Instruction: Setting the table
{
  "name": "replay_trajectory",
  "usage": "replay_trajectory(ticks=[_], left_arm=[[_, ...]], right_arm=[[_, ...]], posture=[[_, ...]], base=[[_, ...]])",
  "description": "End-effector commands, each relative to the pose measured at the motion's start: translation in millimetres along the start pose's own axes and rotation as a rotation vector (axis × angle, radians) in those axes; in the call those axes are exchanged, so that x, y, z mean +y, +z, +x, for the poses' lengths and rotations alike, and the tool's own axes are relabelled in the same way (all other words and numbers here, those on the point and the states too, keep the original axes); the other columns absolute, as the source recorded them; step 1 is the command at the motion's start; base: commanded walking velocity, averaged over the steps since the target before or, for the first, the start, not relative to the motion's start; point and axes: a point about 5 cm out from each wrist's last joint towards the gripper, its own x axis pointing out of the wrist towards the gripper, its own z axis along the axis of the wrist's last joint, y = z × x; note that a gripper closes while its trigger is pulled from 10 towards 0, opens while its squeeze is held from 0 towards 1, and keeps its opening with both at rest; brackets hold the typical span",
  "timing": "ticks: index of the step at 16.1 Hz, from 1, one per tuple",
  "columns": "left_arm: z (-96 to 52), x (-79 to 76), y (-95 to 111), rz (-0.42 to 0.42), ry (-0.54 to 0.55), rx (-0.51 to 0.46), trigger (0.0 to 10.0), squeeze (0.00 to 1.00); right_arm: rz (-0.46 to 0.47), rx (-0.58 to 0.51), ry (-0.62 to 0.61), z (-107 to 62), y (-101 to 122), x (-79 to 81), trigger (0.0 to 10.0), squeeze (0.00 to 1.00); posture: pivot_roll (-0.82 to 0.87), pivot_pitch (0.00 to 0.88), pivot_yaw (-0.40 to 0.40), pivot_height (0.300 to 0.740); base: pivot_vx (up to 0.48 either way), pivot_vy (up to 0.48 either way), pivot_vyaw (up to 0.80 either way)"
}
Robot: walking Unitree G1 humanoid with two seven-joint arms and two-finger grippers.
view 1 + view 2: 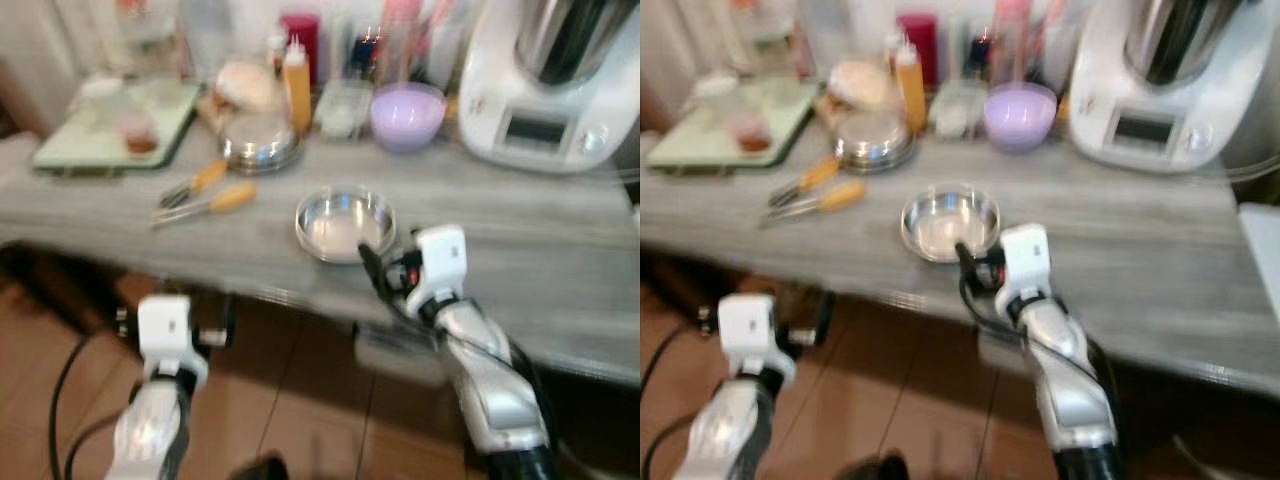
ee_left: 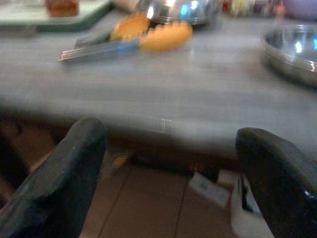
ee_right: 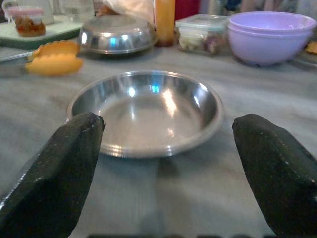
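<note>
A shallow steel bowl (image 1: 345, 222) sits upright on the grey counter (image 1: 520, 260), near its front edge. My right gripper (image 1: 375, 262) hovers just in front of the bowl at counter height. In the right wrist view it (image 3: 168, 124) is open, with the bowl (image 3: 146, 111) between and beyond its fingers. A pair of yellow-tipped tongs lies to the left of the bowl. My left gripper (image 1: 215, 335) is lower, in front of the counter edge over the tiled floor. It (image 2: 171, 131) is open and holds nothing, with the tongs (image 2: 148, 37) ahead of it.
Behind the bowl stand an upturned steel dish (image 1: 260, 145), an orange squeeze bottle (image 1: 297, 95), a clear food box (image 1: 343, 108) and a purple bowl (image 1: 407, 115). A white kitchen machine (image 1: 550, 90) fills the back right, a green tray (image 1: 115, 130) the back left.
</note>
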Motion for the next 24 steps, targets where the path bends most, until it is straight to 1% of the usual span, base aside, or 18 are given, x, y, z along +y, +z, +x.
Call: replay_trajectory(ticks=[1,12,17,22,24], left_arm=[[3.3,1.1,4.5,0.017,-0.007,-0.011,10.0,0.0],[4.6,-0.8,1.9,0.015,-0.01,-0.003,10.0,0.0],[5.0,-0.7,0.9,0.022,-0.011,0.001,10.0,0.0],[5.0,-2.6,-1.2,0.041,-0.025,0.011,10.0,0.0],[4.7,-3.8,-0.8,0.043,-0.031,0.008,10.0,0.0]], right_arm=[[0.004,-0.001,0.008,0.4,1.0,0.2,10.0,0.0],[-0.007,-0.019,0.008,3.4,4.4,-2.9,10.0,0.0],[0.005,-0.009,0.008,3.6,3.0,-2.7,10.0,0.0],[0.009,-0.005,0.011,3.9,2.3,-1.3,10.0,0.0],[0.004,-0.006,0.011,3.4,2.0,-1.4,10.0,0.0]], posture=[[-0.1,0.083,0.046,0.74],[-0.1,0.076,0.034,0.74],[-0.1,0.078,0.034,0.74],[-0.1,0.08,0.037,0.74],[-0.1,0.081,0.038,0.74]], base=[[-0.3,0.0,0.0],[-0.336,0.0,0.0],[-0.345,0.0,0.0],[-0.341,0.0,-0.44],[-0.169,0.0,0.0]])
